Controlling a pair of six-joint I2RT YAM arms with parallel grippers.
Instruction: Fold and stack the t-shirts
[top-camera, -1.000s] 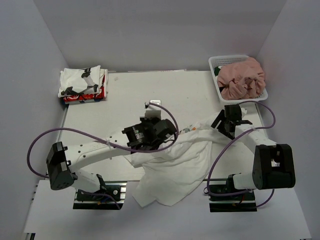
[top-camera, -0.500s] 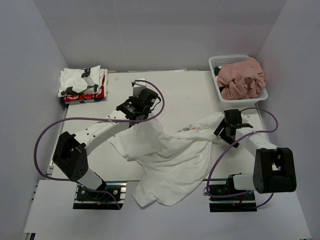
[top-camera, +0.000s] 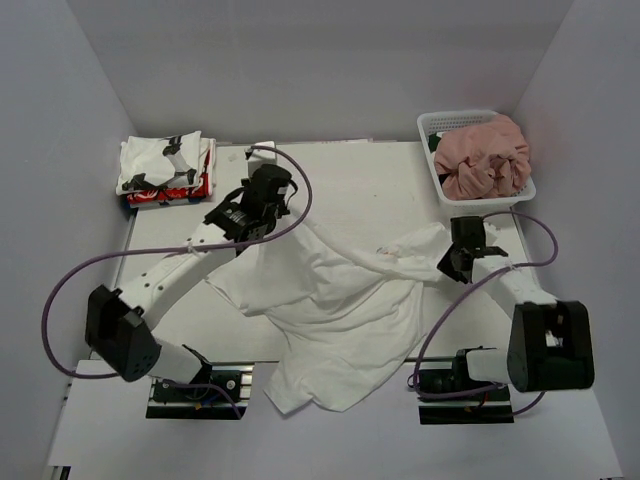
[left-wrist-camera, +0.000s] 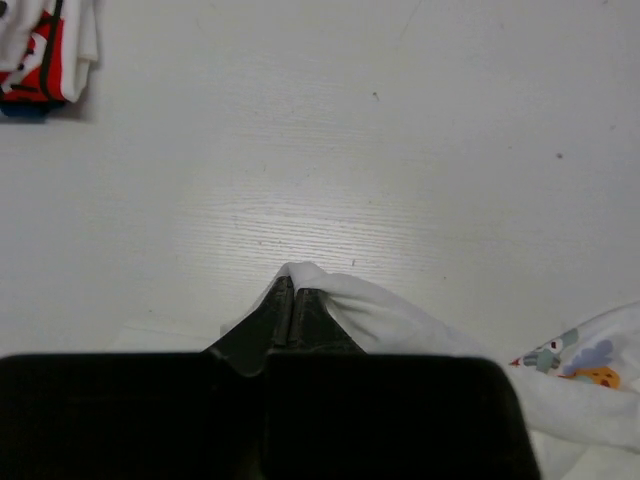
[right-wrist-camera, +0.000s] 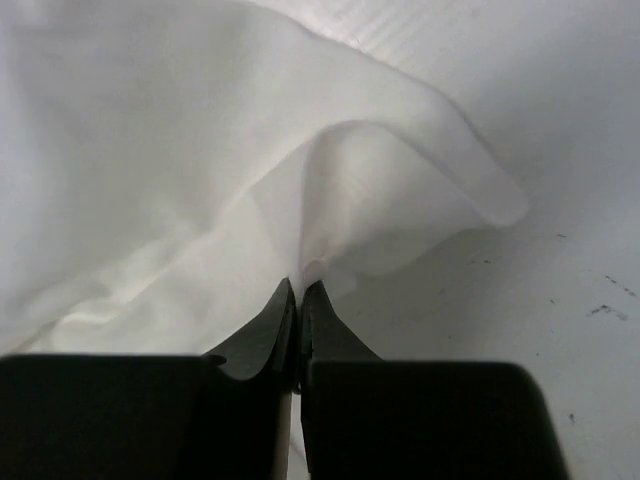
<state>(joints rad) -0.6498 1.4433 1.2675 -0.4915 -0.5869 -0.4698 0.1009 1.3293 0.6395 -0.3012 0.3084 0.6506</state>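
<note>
The large t-shirt (top-camera: 340, 300) at centre frame is white, with small blue-grey and orange cartoon prints. At upper left, a folded shirt (top-camera: 160, 158), white with black patches, tops a red shirt (top-camera: 150, 197). At upper right, a dusty pink shirt (top-camera: 485, 155) fills the white mesh basket (top-camera: 452, 122). The worktop (top-camera: 370, 180) is white.

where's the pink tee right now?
Top view: the dusty pink t-shirt lies bunched in the white mesh basket at the far right corner of the table, just beyond the right gripper, which pinches the large white t-shirt.
</note>
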